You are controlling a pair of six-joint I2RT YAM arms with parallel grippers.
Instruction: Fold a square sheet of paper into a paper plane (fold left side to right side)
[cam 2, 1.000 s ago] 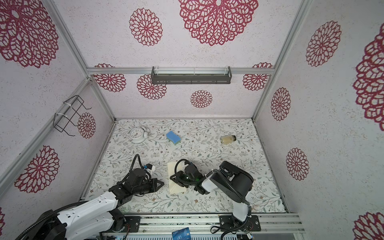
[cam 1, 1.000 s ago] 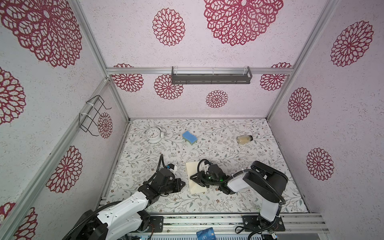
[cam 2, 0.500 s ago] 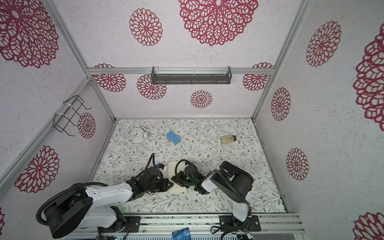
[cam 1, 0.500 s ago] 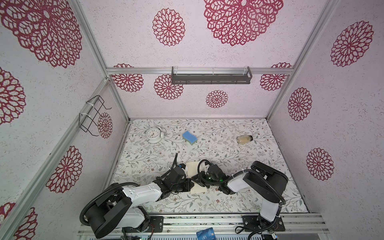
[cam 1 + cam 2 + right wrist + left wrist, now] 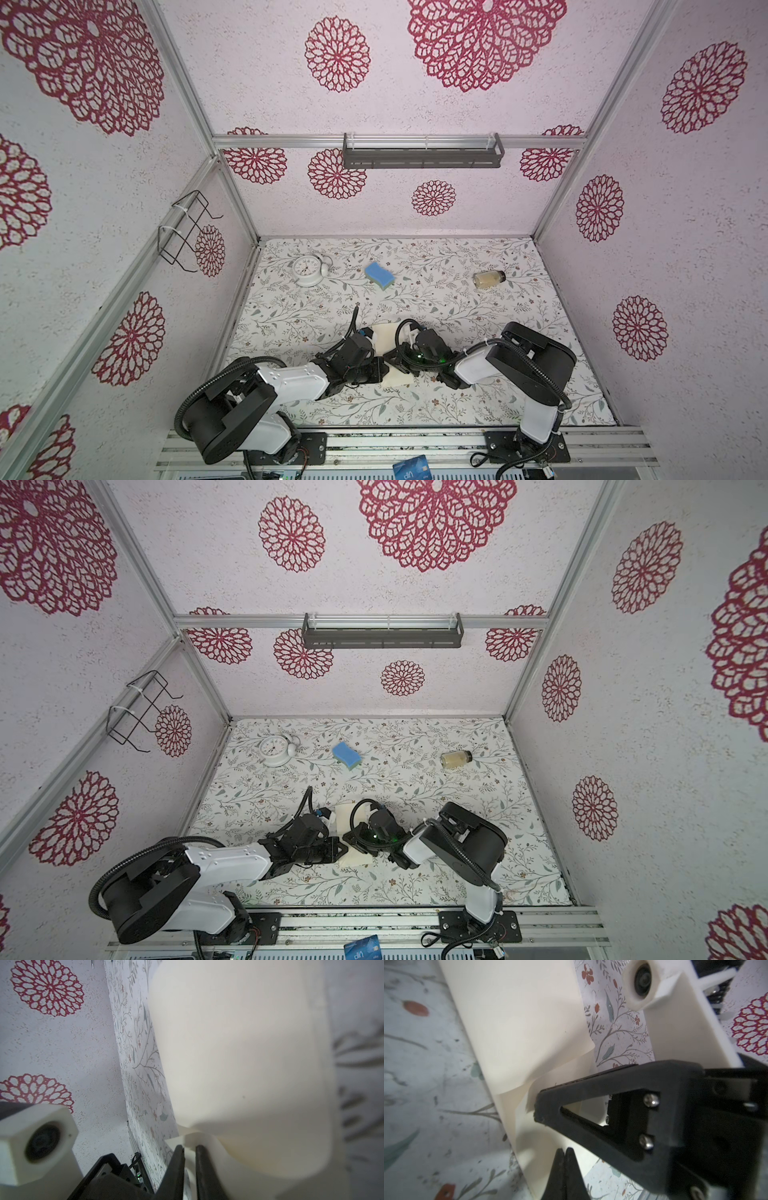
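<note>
- Risk: the right gripper (image 5: 190,1152) pinches only a thin lifted edge of the square sheet of paper (image 5: 519,1022); a tug could slip it free or skew the crease.
- The left gripper (image 5: 565,1154), jaws together, holds nothing; its tip seems to press the sheet.
- The sheet lies on the table (image 5: 457,299), between both grippers.

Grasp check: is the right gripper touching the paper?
Touching. Right wrist view: the right gripper pinches a lifted edge of the square sheet of paper between its jaws.

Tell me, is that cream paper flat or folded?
Folded over, loosely: the paper shows an upper layer curling above a lower one.
</note>
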